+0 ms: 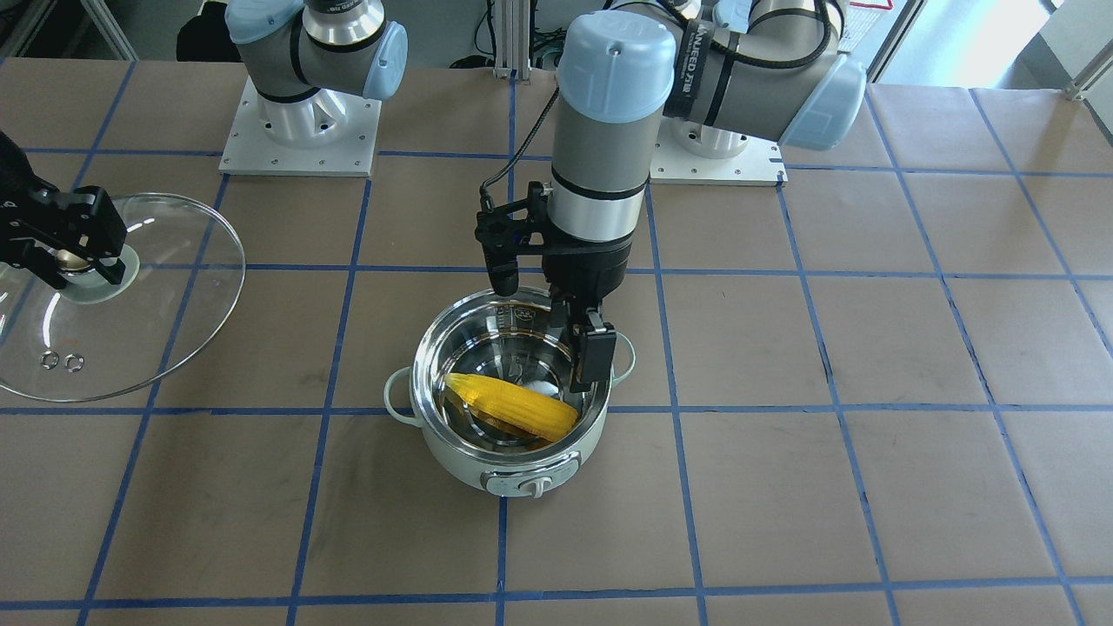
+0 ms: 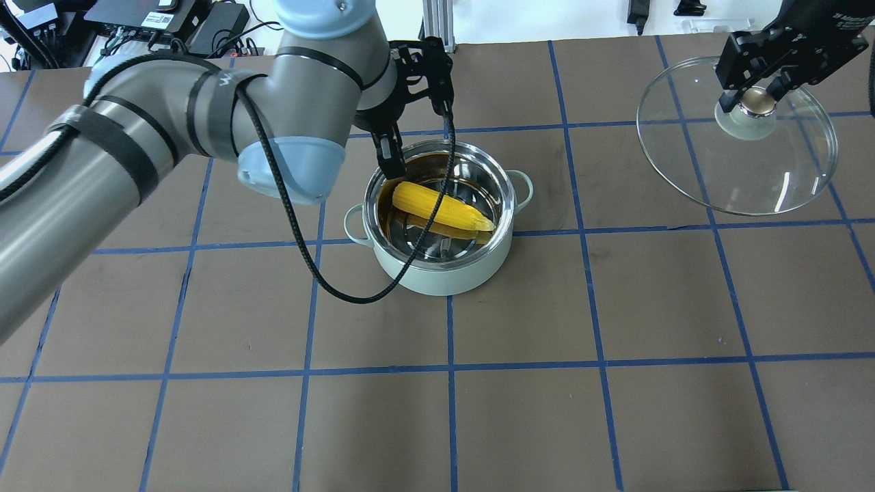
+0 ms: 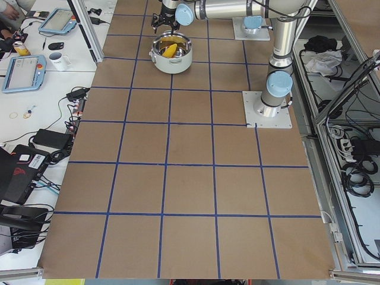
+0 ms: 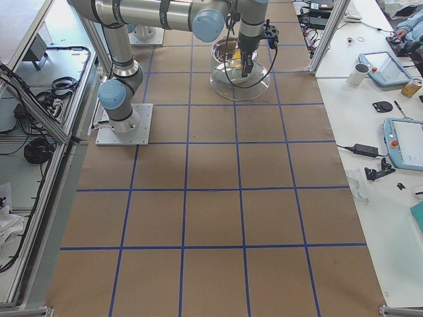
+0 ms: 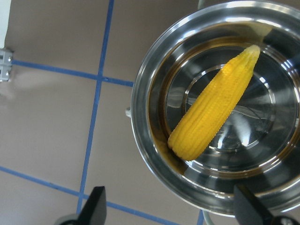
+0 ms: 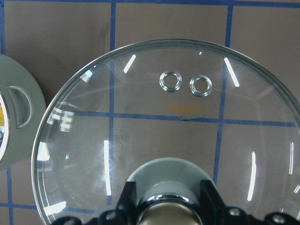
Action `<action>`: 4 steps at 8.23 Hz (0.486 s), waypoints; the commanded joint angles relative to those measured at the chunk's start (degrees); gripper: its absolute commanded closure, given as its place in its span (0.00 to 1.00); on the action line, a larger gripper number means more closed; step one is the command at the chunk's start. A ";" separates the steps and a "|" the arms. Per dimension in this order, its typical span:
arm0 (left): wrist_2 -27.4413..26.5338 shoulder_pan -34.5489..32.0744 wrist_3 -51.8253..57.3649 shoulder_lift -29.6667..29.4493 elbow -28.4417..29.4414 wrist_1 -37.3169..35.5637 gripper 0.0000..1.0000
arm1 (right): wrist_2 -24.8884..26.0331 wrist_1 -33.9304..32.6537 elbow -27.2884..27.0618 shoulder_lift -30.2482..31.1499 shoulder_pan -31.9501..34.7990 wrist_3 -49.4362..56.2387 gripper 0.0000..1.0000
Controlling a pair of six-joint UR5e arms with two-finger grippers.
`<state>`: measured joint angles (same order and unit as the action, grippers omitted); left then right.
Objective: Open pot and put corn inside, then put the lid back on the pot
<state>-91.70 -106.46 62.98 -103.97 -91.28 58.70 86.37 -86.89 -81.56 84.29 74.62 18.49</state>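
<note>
The mint-green pot (image 1: 452, 461) stands open at mid-table, also in the overhead view (image 2: 444, 273). The yellow corn (image 1: 513, 406) lies slantwise on its steel bottom (image 2: 441, 207) (image 5: 211, 110). My left gripper (image 1: 548, 322) (image 2: 417, 147) (image 5: 172, 208) hangs over the pot's rim (image 5: 140, 117), open and empty, clear of the corn. My right gripper (image 1: 74, 261) (image 2: 755, 99) (image 6: 166, 206) is shut on the cream knob of the glass lid (image 1: 156, 304) (image 2: 772, 171) (image 6: 140, 122). It holds the lid off to the pot's side.
The pot's side handle shows at the left edge of the right wrist view (image 6: 21, 108). A black cable loop (image 2: 342, 294) from my left arm hangs across the pot's near side. The two arm base plates (image 1: 300, 130) stand at the robot's edge. Blue tape lines grid the brown table.
</note>
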 commanded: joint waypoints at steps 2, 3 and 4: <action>-0.23 6.61 -12.48 3.59 0.14 3.44 0.05 | -0.06 0.06 0.00 0.08 0.00 0.06 0.84; -0.14 7.05 -24.45 4.55 0.05 3.53 0.04 | 0.02 0.06 0.00 0.08 0.00 0.06 0.84; -0.23 7.05 -31.36 5.08 0.05 4.57 0.00 | 0.02 0.06 0.00 0.08 0.00 0.06 0.84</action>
<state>-91.82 -100.03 46.15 -100.09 -91.19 62.08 86.36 -86.84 -81.56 84.35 74.62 18.54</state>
